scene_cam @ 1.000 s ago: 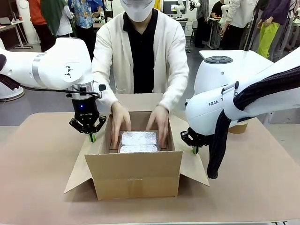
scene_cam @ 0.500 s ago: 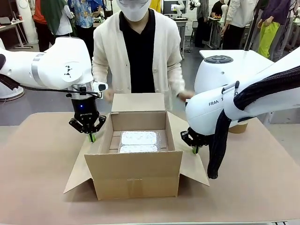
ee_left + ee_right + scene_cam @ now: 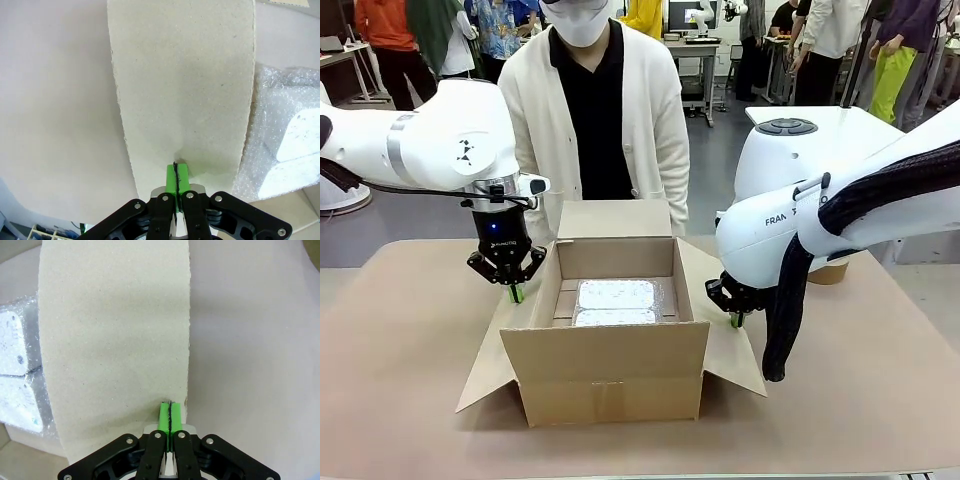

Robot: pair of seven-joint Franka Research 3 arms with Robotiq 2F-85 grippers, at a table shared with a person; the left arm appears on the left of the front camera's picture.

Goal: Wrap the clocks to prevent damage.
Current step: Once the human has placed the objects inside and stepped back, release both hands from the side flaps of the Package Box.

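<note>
An open cardboard box [image 3: 610, 370] stands mid-table. Inside lie two clocks wrapped in bubble wrap, one [image 3: 616, 293] behind the other [image 3: 616, 317]. My left gripper [image 3: 516, 293] is shut, its green tips resting on the box's left flap [image 3: 185, 90]; the wrapped clocks [image 3: 290, 145] show at the right of the left wrist view. My right gripper [image 3: 737, 320] is shut too, tips down on the right flap [image 3: 115, 340], with the wrapped clocks [image 3: 17, 365] at the left edge of the right wrist view. Neither gripper holds anything.
A person [image 3: 590, 120] stands upright behind the box, hands out of it. The back flap [image 3: 615, 218] stands up. A roll of brown tape [image 3: 830, 271] sits at the right behind my right arm. Bare tan tabletop [image 3: 400, 380] lies on both sides.
The person's hands have left the box and the person has straightened and stepped back. Both arms have stayed still.
</note>
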